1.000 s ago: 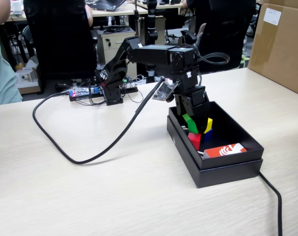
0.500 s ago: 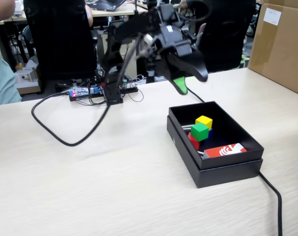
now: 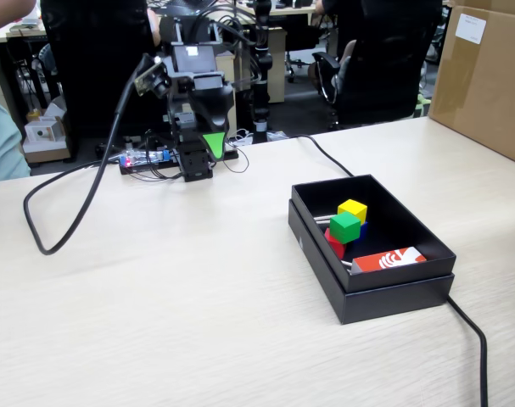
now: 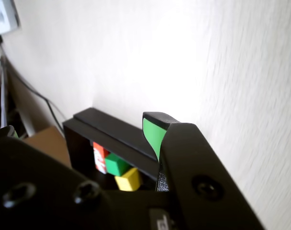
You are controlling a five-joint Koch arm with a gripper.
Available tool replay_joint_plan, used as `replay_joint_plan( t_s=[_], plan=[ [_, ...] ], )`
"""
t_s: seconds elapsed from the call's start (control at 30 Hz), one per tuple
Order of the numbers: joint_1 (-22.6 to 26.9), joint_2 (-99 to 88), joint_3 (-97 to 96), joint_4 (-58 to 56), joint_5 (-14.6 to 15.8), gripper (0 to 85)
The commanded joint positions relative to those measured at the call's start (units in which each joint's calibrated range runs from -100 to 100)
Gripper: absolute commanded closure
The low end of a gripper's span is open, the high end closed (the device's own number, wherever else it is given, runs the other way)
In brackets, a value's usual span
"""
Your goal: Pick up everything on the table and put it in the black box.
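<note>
folded back over the arm's base at the far side of the table (image 3: 155, 288), the pincer (image 3: 211, 142) points down with its green-lined tip showing; in the wrist view one green-padded jaw fills the foreground and only a sliver of the other shows at the left edge, so the jaws stand spread with nothing between them.

nearest the fixed camera, a black cable (image 3: 471, 339) runs off the front right of the tabletop from behind the black box (image 3: 384, 292). the box sits on the right half of the table, well apart from the arm. inside it, at the near end, lies an orange-and-white card (image 3: 389, 259). just beyond the card the cubes are bunched together: the red cube (image 3: 335, 244) low at the left, the green cube (image 3: 345, 226) resting on top of the cluster, the yellow cube (image 3: 353, 209) touching it behind, and a bit of the blue cube (image 3: 361, 228) peeking out beneath them. the wrist view shows the card and the green and yellow cubes inside the box too; the red and blue ones are hidden there.

farther back, a thick black cord (image 3: 79, 203) loops across the left of the table up to the arm. a brown carton (image 3: 486, 76) stands at the far right edge.
</note>
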Motion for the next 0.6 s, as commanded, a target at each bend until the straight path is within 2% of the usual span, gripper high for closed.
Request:
replay_joint_plan(
  t_s=[0.0,0.07,0.17,0.37,0.57],
  plan=[
    [-0.73,-9.91,-6.47,11.16,-1.32,33.8],
    [-0.98,-13.01,-12.90,14.18,-1.32,32.9],
    [-1.22,-18.52,-29.04,27.40,-2.59,31.1],
    [-1.22,-21.04,-49.89,44.94,-4.44,31.5],
    [-0.88,-21.04,-65.12,53.58,-5.13,31.8]
  ],
)
